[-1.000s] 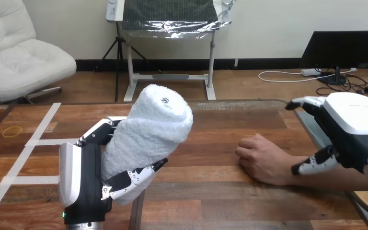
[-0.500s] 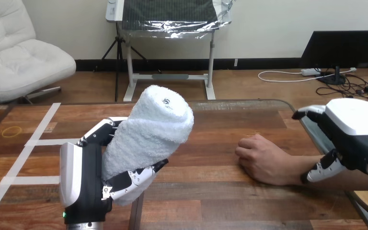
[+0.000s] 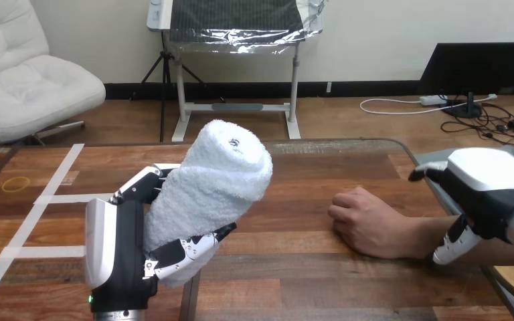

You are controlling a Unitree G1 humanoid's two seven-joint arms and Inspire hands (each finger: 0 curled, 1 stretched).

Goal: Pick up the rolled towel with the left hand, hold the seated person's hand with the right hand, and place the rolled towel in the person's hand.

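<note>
Gripping the white rolled terry towel upright above the wooden surface, the left hand may find nowhere to place it, since the person's hand lies fisted while the right hand hovers open over the forearm.

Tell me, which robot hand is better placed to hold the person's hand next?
The right hand: open, empty, close to the person's hand. The left hand is farther off and curled round the towel.
</note>
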